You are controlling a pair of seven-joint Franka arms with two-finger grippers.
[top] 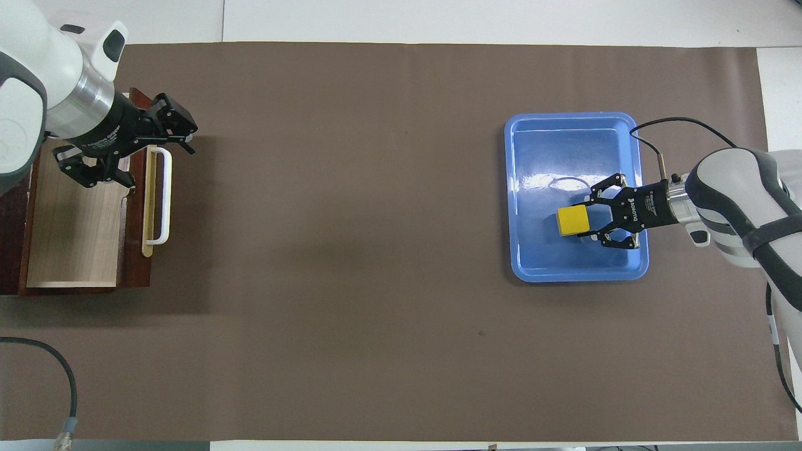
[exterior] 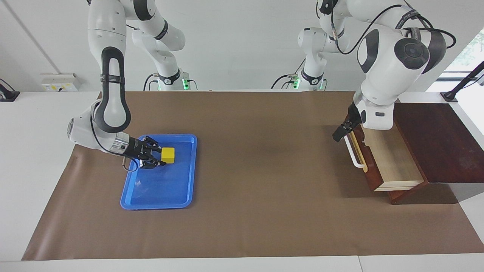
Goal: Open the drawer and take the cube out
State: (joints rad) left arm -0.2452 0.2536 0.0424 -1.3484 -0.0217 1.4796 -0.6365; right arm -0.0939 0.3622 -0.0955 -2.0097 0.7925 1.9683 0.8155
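Two arms work at a white counter (exterior: 30,132) covered by a sheet of brown paper (exterior: 264,170). Toward the left arm's end of the counter stands a dark reddish-brown cabinet (exterior: 435,139). Its drawer (exterior: 385,158) is pulled out, so that the light wood interior lies exposed. Across the drawer front runs a white handle (exterior: 353,155) on a pale yellow strip. The left pincer (exterior: 337,135) hangs over the drawer front, close by the handle. Its fingers are spread wide and grasp nothing, and contact with the handle cannot be made out. Toward the right arm's end of the counter, well apart from the drawer, lies a flat blue tray (exterior: 159,206) on the paper. The right arm reaches in low from that end. The right pincer (exterior: 160,156) is clenched on the yellow cube (exterior: 168,155), fingertips pressed to two of its sides, with the outer links splayed. The cube is within the tray's rim, about midway along the tray's length. Whether its underside rests on the tray floor or stands just clear of it cannot be told. The overhead view shows the same arrangement: drawer (top: 75,232), handle (top: 164,194), left pincer (top: 153,160), tray (top: 576,275), cube (top: 573,220), right pincer (top: 592,220).
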